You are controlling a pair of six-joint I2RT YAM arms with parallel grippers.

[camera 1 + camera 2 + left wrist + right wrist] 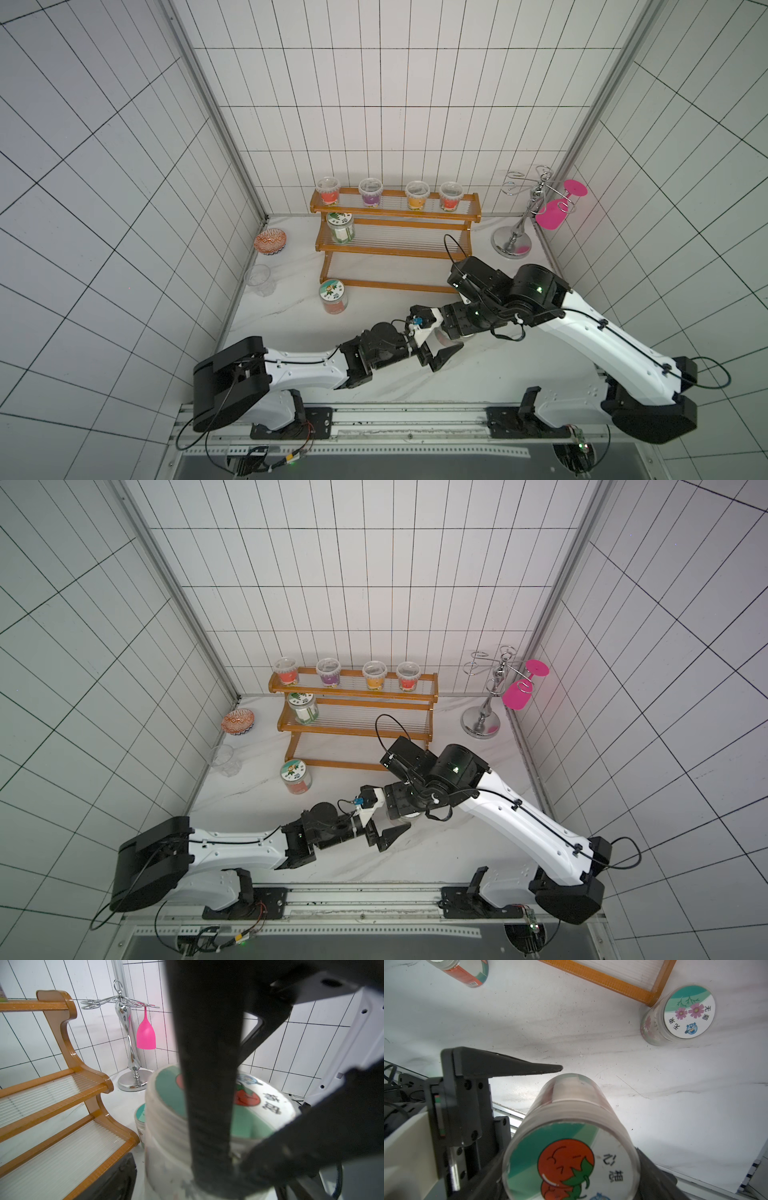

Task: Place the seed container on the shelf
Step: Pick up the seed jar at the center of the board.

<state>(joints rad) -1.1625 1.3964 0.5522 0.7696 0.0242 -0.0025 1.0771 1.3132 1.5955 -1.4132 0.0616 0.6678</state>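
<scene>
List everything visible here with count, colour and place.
shelf: one, orange-brown, back centre
lidded cups: four, red, purple, yellow, red, top tier
green-label jar: one, middle tier, left end
red-label jar: one, table, before shelf
flower-lid jar: one, clear, by a shelf foot
tomato-lid seed container: one, clear, in right end effector
bowl: one, orange patterned, left wall
cup: one, clear, left wall
stand: one, chrome, back right corner
wine glass: one, pink, hanging from stand
left end effector: one, black, open, beside container
right end effector: one, black, closed on container

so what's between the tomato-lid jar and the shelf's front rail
Between the tomato-lid jar and the shelf lies bare white tabletop, seen in the right wrist view; the flower-lid jar stands aside at the shelf's corner.
</scene>
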